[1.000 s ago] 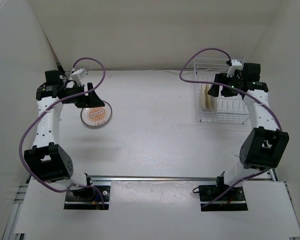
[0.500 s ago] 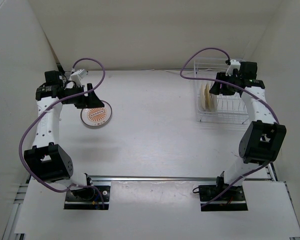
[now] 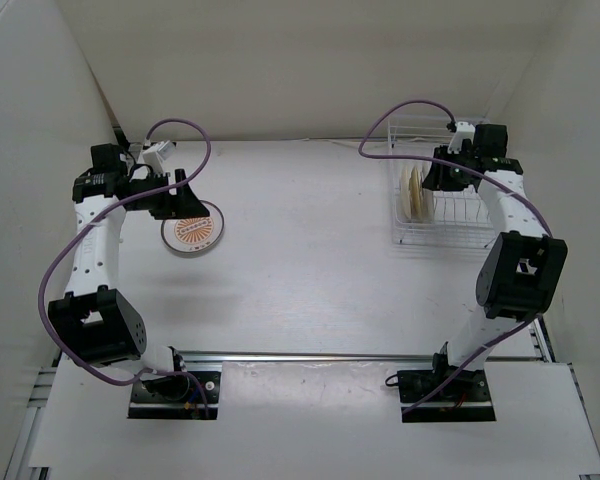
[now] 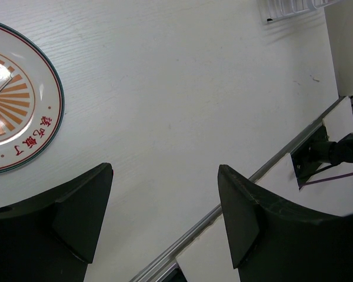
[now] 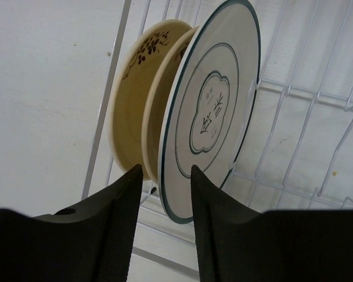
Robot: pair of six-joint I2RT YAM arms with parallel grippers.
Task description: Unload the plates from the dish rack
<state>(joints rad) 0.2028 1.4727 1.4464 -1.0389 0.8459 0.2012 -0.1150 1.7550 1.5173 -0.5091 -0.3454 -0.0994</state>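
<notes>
Three plates point(image 5: 128, 111) upright in dish rack point(image 3: 462, 216), right claw point(image 5: 165, 175) astride white plate point(image 5: 215, 111) rim

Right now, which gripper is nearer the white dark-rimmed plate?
Right. The right gripper straddles the white plate's lower rim in the dish rack; the left gripper hangs across the table, near the orange plate.

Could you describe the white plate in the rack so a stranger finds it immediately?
Look far right for the white wire dish rack. Standing upright in it, the white plate has a dark rim and centre writing, whereas the beige plates beside it carry a dark flower sprig.
</notes>
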